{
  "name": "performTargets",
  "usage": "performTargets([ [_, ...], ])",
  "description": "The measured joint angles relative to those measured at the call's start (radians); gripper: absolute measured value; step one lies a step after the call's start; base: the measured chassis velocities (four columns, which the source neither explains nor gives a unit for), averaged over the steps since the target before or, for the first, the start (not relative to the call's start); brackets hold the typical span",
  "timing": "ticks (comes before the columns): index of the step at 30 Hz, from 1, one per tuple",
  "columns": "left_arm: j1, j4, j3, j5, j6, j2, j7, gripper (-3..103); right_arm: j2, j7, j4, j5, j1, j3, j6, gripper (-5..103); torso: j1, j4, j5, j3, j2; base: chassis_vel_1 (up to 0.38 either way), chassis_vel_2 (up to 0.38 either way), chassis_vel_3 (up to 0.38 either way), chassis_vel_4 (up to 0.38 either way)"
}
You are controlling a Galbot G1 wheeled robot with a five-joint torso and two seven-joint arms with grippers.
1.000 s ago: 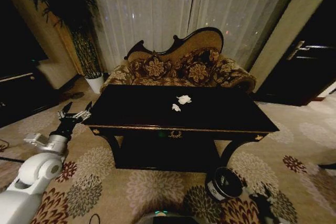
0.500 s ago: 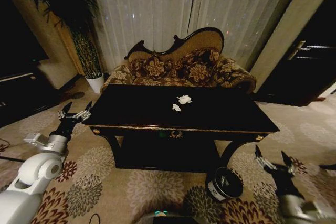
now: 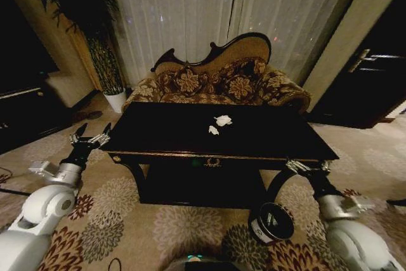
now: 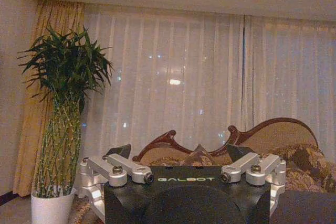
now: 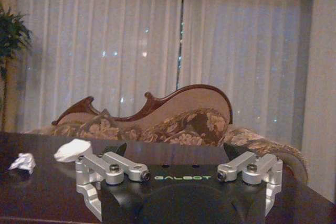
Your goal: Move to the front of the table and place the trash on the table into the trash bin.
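The dark glossy table (image 3: 266, 144) stands right in front of me. Two white paper wads of trash lie near its middle, the larger one (image 3: 222, 120) behind the smaller one (image 3: 213, 130). The black trash bin (image 3: 271, 221) sits on the carpet below the table's front right. My left gripper (image 3: 92, 133) hovers open just off the table's left front corner. Beside the right front corner, my right gripper (image 3: 307, 167) is open and empty. In the right wrist view, both wads (image 5: 73, 149) (image 5: 22, 161) lie on the tabletop (image 5: 31, 192) beyond the open right gripper (image 5: 175, 151).
A patterned sofa (image 3: 219, 84) stands behind the table before white curtains. A tall plant in a white pot (image 3: 115, 99) is at the back left, also the pot (image 4: 51, 208) in the left wrist view. A low black cabinet (image 3: 25, 115) lines the left wall.
My right arm has risen from low near the bin to the table's right front corner. The left arm, the wads and the bin have not moved.
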Motion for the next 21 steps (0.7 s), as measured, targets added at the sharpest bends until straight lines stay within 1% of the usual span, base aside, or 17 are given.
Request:
performTargets([
  [1,0.0,0.0,0.0,0.0,0.0,0.0,0.0,100,0.0,0.0,0.0,0.0,0.0,0.0,0.0,100,0.0,0.0,0.0,0.0,0.0,0.0,0.0,0.0,0.0],
  [4,0.0,0.0,0.0,0.0,0.0,0.0,0.0,100,-0.034,0.005,0.01,0.006,0.02,-0.016,-0.043,100,0.0,0.0004,0.0,0.0,0.0,0.0,0.0,0.0,0.0],
  [7,0.0,0.0,0.0,0.0,0.0,0.0,0.0,100,-0.059,0.011,0.012,0.009,0.035,-0.027,-0.068,100,0.0,0.0001,0.0,0.0,0.0,0.0,0.0,0.0,0.0],
  [11,0.0,0.0,0.0,0.0,0.0,0.0,0.0,100,-0.142,0.022,-0.011,0.048,0.105,-0.07,-0.122,100,0.0,0.0004,0.0,0.0,0.0,0.0,0.0,0.0,0.0],
  [12,0.0,0.0,0.0,0.0,0.0,0.0,0.0,100,-0.142,0.022,-0.011,0.048,0.105,-0.07,-0.122,100,0.0,0.0004,0.0,0.0,0.0,0.0,0.0,0.0,0.0],
  [15,0.0,0.0,0.0,0.0,0.0,0.0,0.0,100,-0.222,0.023,-0.06,0.077,0.186,-0.11,-0.136,100,0.0,0.0003,0.0,0.0,0.0,0.0,0.0,0.0,0.0],
  [16,0.0,0.0,0.0,0.0,0.0,0.0,0.0,100,-0.222,0.023,-0.06,0.077,0.186,-0.11,-0.136,100,0.0,0.0003,0.0,0.0,0.0,0.0,0.0,0.0,0.0],
  [19,0.0,0.0,0.0,0.0,0.0,0.0,0.0,100,-0.298,0.022,-0.117,0.109,0.263,-0.159,-0.138,100,0.0,0.0005,0.0,0.0,0.0,0.0,0.0,0.0,0.0],
  [21,0.0,0.0,0.0,0.0,0.0,0.0,0.0,100,-0.335,0.021,-0.142,0.134,0.316,-0.206,-0.141,100,0.0,0.0004,0.0,0.0,0.0,0.0,0.0,0.0,0.0],
])
